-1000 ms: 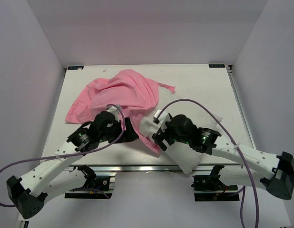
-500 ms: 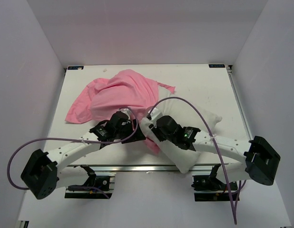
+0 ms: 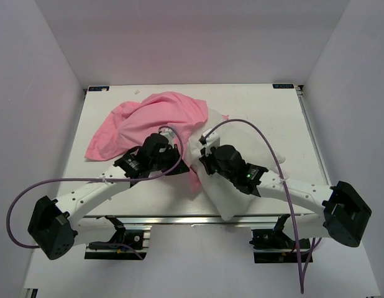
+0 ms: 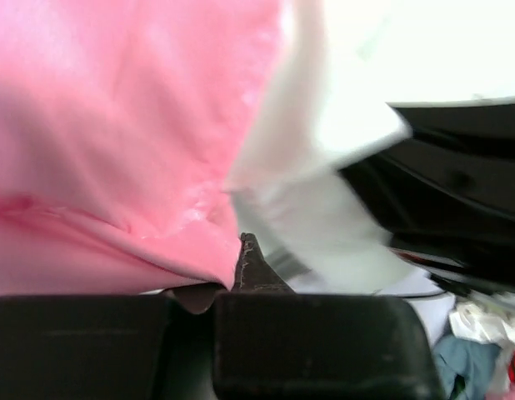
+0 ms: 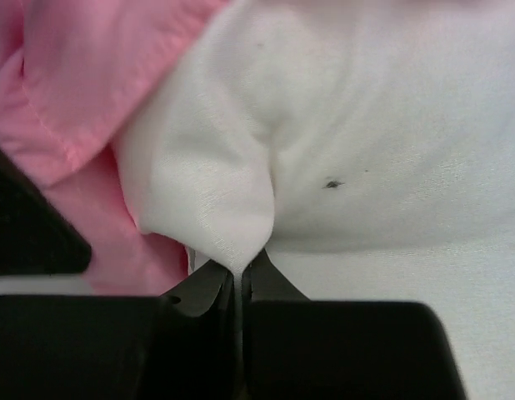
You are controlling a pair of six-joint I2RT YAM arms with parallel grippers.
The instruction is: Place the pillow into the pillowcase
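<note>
Pinching a pillow fold, the right gripper is closed tight. The left gripper clamps the pillowcase, midway between the side edges.

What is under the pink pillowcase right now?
One end of the pillow tucks under the pillowcase edge; the rest of it lies uncovered. Anything else beneath the bunched pink fabric is hidden.

Looks like soft matt pink cloth with a faint sheen at one fold on the pillowcase, finely woven matt white fabric on the pillow, smooth matt white on the table, dull black plastic on the left gripper and right gripper.
</note>
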